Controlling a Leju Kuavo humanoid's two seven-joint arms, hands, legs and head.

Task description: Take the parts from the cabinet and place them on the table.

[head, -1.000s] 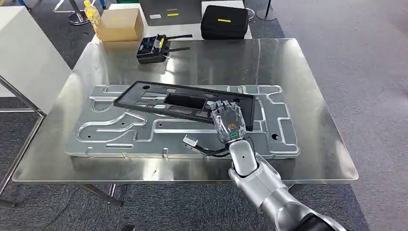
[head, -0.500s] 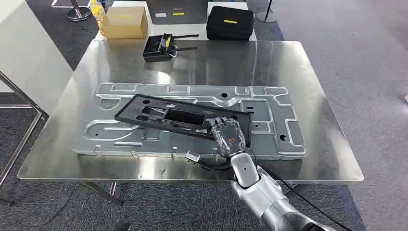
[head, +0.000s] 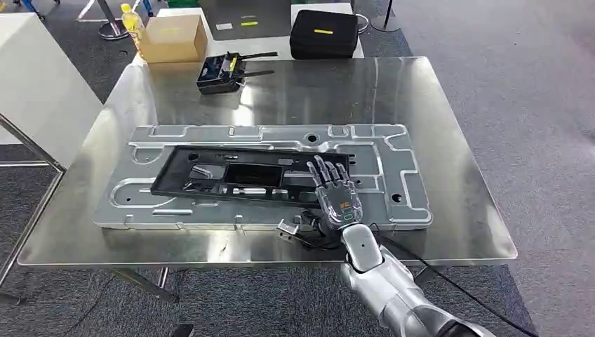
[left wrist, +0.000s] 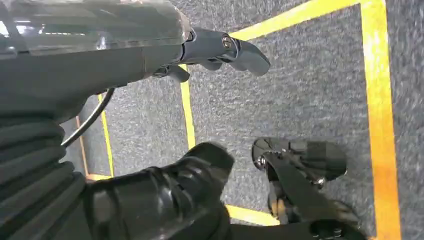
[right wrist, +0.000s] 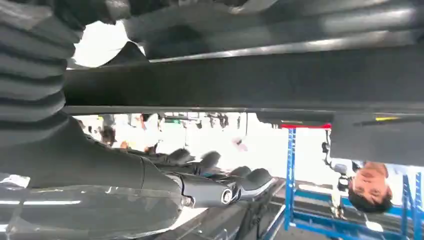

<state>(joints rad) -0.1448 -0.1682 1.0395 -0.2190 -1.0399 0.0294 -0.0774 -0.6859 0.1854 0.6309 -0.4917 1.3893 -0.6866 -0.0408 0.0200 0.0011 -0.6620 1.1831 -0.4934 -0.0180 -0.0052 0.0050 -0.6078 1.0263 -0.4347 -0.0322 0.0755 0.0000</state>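
Note:
A long black plastic frame part (head: 231,172) lies flat on a large silver metal panel (head: 393,161) on the steel table (head: 456,140). My right hand (head: 335,193) is at the frame's right end, near the table's front edge. Its fingers are stretched out and spread, gripping nothing. In the right wrist view the same hand (right wrist: 200,187) reaches out beside a dark edge (right wrist: 260,85). My left hand (left wrist: 165,125) hangs over grey carpet with yellow floor lines. Its fingers (left wrist: 225,50) and thumb (left wrist: 200,165) are apart and hold nothing.
At the table's far edge sit a black handheld device with antennas (head: 221,70), a cardboard box (head: 174,36), a yellow bottle (head: 133,21) and a black case (head: 325,31). A white cabinet (head: 35,84) stands to the left. A person (right wrist: 370,187) is in the right wrist view's background.
The black frame has gone from tilted to lying level on the panel. My right hand's fingers have opened off its right end. The head camera has shifted slightly.

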